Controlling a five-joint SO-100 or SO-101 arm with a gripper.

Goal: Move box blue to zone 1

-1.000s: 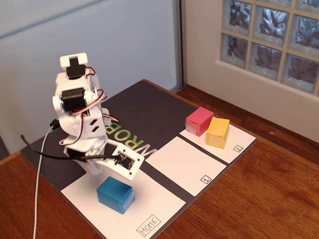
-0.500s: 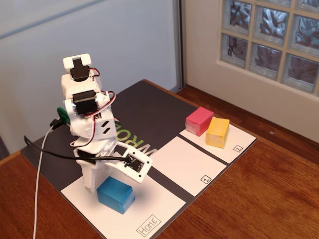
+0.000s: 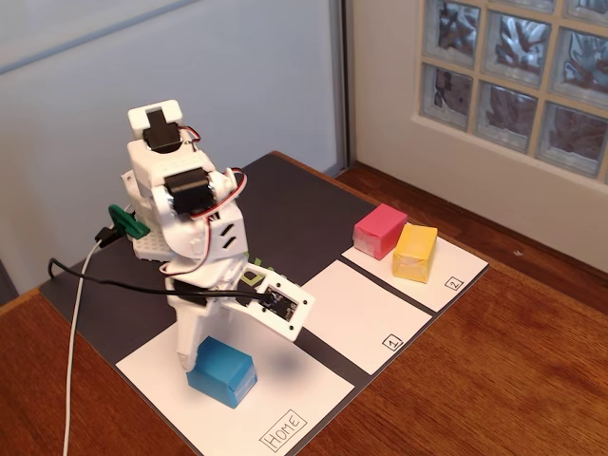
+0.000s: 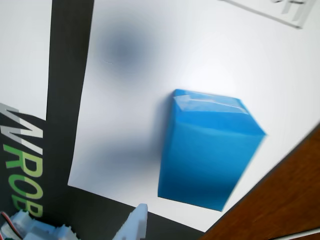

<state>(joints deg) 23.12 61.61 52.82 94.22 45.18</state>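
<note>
Your end effector (image 3: 190,359) beside the box blue (image 3: 222,372) on the Home panel (image 3: 285,399), jaw state unreadable, zone 1 (image 3: 356,313) beyond the box.

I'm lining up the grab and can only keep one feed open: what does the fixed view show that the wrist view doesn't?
Fixed view only: all of zone 1, empty, panel 2 carrying the pink block and yellow block, and the whole arm.
Wrist view only: a close look at the box's glossy end and green lettering on the dark mat.
Both: the blue box on the Home panel, ungrasped.
</note>
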